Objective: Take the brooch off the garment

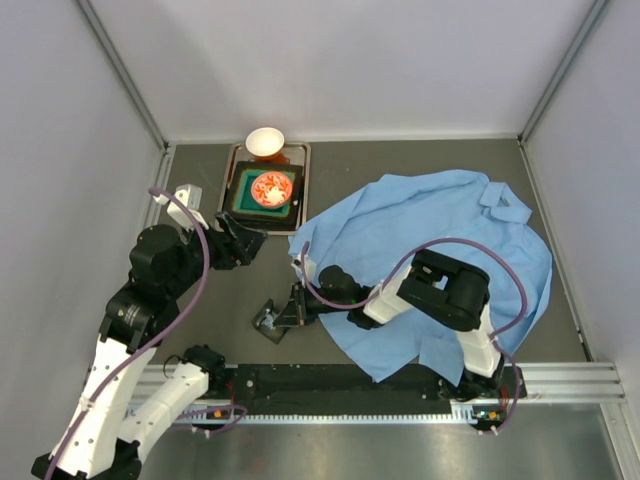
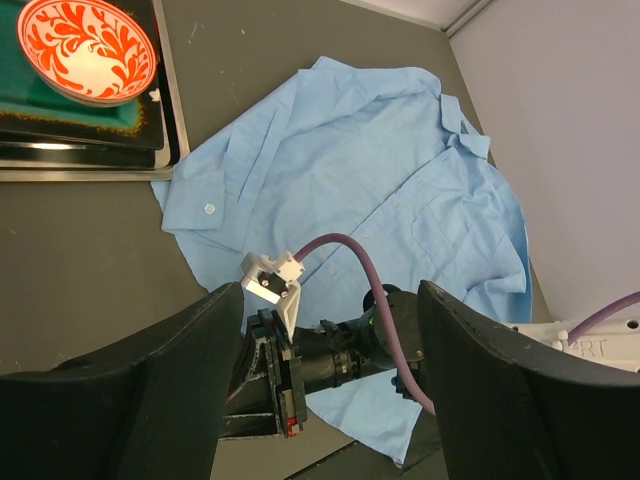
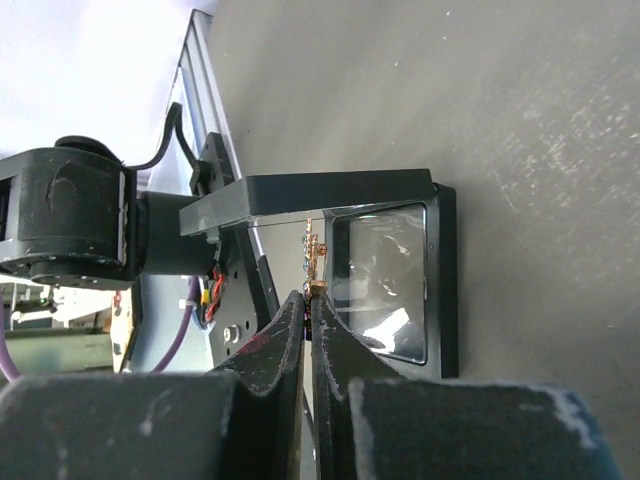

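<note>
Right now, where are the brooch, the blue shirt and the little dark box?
brooch (image 3: 314,256): right wrist view, on its thin gold middle.
blue shirt (image 1: 440,215): top view, on the middle of the fabric.
dark box (image 3: 388,282): right wrist view, on its glossy inside.

Dark grey tabletop (image 1: 400,160), pale lilac walls (image 1: 350,60) — aluminium rail (image 1: 570,380) along near edge

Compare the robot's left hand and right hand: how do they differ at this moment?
The left hand is wide open and empty; the right hand is shut, pinching the brooch. The left hand is near the tray; the right hand is by the small dark box. Both are black.
</note>
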Available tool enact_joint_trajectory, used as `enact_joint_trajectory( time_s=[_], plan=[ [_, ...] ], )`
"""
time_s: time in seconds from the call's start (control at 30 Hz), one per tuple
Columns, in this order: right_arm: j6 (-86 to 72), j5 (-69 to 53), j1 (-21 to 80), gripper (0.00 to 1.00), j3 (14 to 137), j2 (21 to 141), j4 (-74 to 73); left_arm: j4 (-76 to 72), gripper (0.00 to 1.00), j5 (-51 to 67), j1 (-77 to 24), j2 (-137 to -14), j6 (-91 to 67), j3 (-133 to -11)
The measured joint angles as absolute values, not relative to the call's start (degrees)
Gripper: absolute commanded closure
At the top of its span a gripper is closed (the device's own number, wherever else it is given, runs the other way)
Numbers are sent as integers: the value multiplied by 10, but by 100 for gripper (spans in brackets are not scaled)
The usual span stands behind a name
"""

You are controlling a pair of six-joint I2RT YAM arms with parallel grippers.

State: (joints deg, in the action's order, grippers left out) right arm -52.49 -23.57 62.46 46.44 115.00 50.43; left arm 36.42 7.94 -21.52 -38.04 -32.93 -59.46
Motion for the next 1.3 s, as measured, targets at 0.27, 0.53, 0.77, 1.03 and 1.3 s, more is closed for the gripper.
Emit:
enact_joint_trajectory(
  time_s=[0.27,0.53,0.77,1.03,1.3],
  plan=[
    [-524,-235,625,100,467,1163,495,364,25,81,-215,-380,-329,-595],
    [-521,-234,625,99,474,1169,491,364,25,81,-215,-380,-329,-595],
    [-521,-236,625,99,474,1169,491,364,25,82,-215,-380,-329,-595],
    [-521,-240,628,96,474,1169,491,364,25,82,-215,-380,-329,-595],
    [-521,-241,629,92,478,1178,488,364,25,84,-215,-381,-329,-595]
  ],
)
